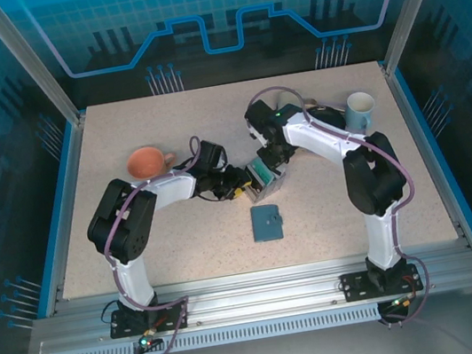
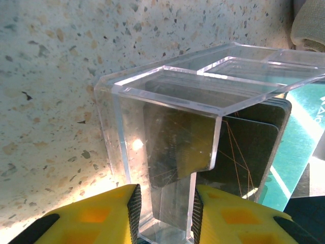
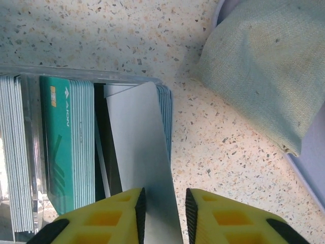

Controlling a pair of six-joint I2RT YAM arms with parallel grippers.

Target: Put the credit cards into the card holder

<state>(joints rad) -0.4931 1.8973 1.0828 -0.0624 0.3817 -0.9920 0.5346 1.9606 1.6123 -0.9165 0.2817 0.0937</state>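
Left gripper (image 2: 164,206) was clamped on the clear acrylic card box (image 2: 167,96), its 2 yellow fingers (image 2: 101,218) pressed against either side of a narrow upright part at the box's near end. Inside the box the credit cards (image 3: 66,147) stood on edge in packs. Dark ones showed through the acrylic in the left wrist view, with a teal-green pack beside them and pale grey-blue ones at the ends.

At the opposite side of the box, the right gripper (image 3: 165,206) straddled 1 pale grey card (image 3: 137,142), which leaned out of the row at a tilt to the others. Its fingers were close together with the card between them, but whether they actually pinched it could not be told.

Seen from above, both grippers met at the box in the middle of the speckled table (image 1: 157,243). The slate-blue card holder (image 1: 267,222) lay closed and flat on the table, nearer the arm bases than the grippers, apart from the box and untouched.

A green cloth (image 3: 264,66) lay near the box. An orange cup (image 1: 148,162) sat beside the left arm, and a white-and-blue mug (image 1: 360,109) stood upright beside the right arm.
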